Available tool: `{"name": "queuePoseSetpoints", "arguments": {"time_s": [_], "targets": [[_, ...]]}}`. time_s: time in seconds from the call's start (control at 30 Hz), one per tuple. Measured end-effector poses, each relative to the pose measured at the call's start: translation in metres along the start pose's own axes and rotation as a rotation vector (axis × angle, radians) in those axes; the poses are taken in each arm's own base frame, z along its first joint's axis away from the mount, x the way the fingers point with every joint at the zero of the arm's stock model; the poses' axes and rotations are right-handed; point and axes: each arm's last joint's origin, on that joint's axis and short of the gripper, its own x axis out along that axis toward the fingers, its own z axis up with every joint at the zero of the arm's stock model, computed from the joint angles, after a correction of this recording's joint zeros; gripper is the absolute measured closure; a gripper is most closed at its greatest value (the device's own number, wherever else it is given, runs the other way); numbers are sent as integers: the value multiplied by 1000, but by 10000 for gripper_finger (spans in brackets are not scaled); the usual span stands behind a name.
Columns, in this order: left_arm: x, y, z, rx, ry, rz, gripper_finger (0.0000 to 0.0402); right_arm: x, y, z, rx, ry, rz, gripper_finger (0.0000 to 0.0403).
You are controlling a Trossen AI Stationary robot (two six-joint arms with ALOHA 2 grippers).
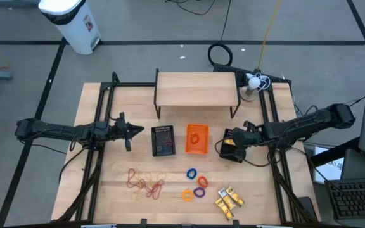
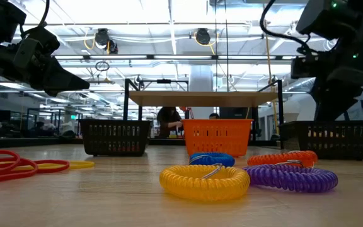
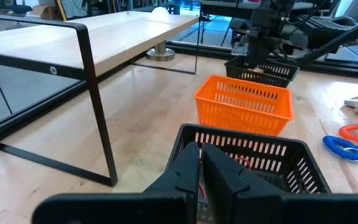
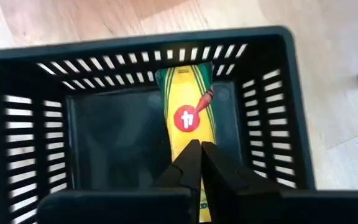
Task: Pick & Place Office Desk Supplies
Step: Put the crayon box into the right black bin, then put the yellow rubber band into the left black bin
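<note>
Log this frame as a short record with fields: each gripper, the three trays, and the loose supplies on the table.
left gripper: shut, empty, beside left black tray
right gripper: shut, above right black tray
right black tray contents: one yellow pack
orange tray: between the black trays
loose supplies: rubber bands, coil rings, yellow packs at front

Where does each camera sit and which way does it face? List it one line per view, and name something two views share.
High view: above the table, looking straight down; both dark arms show.
Low view: at tabletop height, looking level across coiled plastic rings into the room; both arms hang above.
Left wrist view: on the left arm, looking past its shut left end effector over a black mesh tray.
Right wrist view: on the right arm, looking down past the shut right end effector into another black mesh tray holding a yellow oblong packet.
Shared: the orange plastic basket appears in high, low and left wrist views.
</note>
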Motion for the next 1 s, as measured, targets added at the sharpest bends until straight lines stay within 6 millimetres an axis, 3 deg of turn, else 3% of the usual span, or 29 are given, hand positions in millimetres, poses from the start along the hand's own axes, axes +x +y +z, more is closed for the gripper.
{"name": "queuePoseSetpoints", "arguments": {"time_s": [0.37,0.53,0.8,1.0], "targets": [[0,0,0,0,0,0,382,11,3,-1,-22,63,-10,402],[0,0,0,0,0,0,382,-3,2,4,-48,-26,38,402],[0,0,-1,3,10,1,382,-64,12,19,-250,-546,285,402],[0,0,-2,5,19,2,382,-105,0,8,-319,-962,419,402]]}}
